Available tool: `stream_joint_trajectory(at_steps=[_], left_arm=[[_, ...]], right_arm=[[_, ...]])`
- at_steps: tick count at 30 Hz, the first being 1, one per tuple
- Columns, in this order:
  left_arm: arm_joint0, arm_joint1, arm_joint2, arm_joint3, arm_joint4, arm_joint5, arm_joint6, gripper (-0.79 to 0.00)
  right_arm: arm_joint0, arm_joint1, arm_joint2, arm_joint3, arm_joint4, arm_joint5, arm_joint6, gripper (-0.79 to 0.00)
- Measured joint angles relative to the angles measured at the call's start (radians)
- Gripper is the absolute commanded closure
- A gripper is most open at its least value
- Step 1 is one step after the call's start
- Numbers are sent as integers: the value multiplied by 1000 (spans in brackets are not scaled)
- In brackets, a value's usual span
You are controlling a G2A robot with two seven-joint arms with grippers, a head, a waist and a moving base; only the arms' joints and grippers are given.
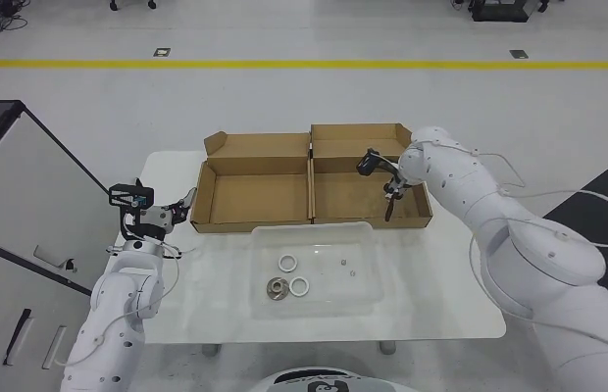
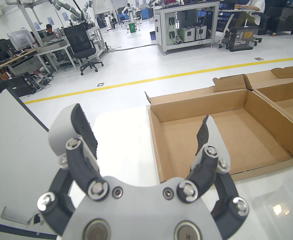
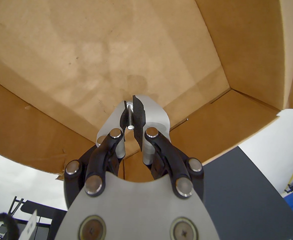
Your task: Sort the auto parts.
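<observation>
My right gripper (image 3: pixel 131 112) is shut on a small threaded metal bolt (image 3: pixel 129 116) and hangs inside the right cardboard box (image 1: pixel 333 199), near its right front corner; in the top view the right gripper (image 1: pixel 388 208) shows there. My left gripper (image 2: pixel 146 126) stands open and holds nothing, just left of the left cardboard box (image 2: pixel 236 136), over the white table (image 1: pixel 177 167). In the clear plastic tray (image 1: pixel 368 250) at the table's front lie two white rings (image 1: pixel 286 262), (image 1: pixel 299 285), a grey metal flanged part (image 1: pixel 276 288) and two small parts (image 1: pixel 345 261).
The two open cardboard boxes stand side by side at the table's back, flaps raised. A grey panel (image 1: pixel 34 186) leans off the table's left side. A yellow floor line (image 1: pixel 304 64) runs behind the table.
</observation>
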Motion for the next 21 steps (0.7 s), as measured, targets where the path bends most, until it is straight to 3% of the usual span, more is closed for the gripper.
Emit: stream_joint_trajectory(at_steps=[2, 3, 6, 7, 8, 9, 21], left_arm=[[0, 0, 0, 0, 0, 0, 0, -785], [0, 0, 0, 0, 0, 0, 0, -785], [0, 0, 0, 0, 0, 0, 0, -785], [0, 0, 0, 0, 0, 0, 0, -785], [0, 0, 0, 0, 0, 0, 0, -785], [0, 0, 0, 0, 0, 0, 0, -785], [0, 0, 0, 0, 0, 0, 0, -785]], right_arm=[[1, -9, 1, 17, -4, -6, -3, -175], [1, -15, 2, 27, -6, -10, -5, -259], [3, -27, 4, 48, -11, -21, -10, -385], [3, -31, 5, 57, -14, -25, -12, -477], [4, -35, 5, 63, -16, -27, -13, -702], [5, -38, 6, 68, -18, -28, -14, -785], [37, -66, 13, 86, -71, -90, -53, -785]])
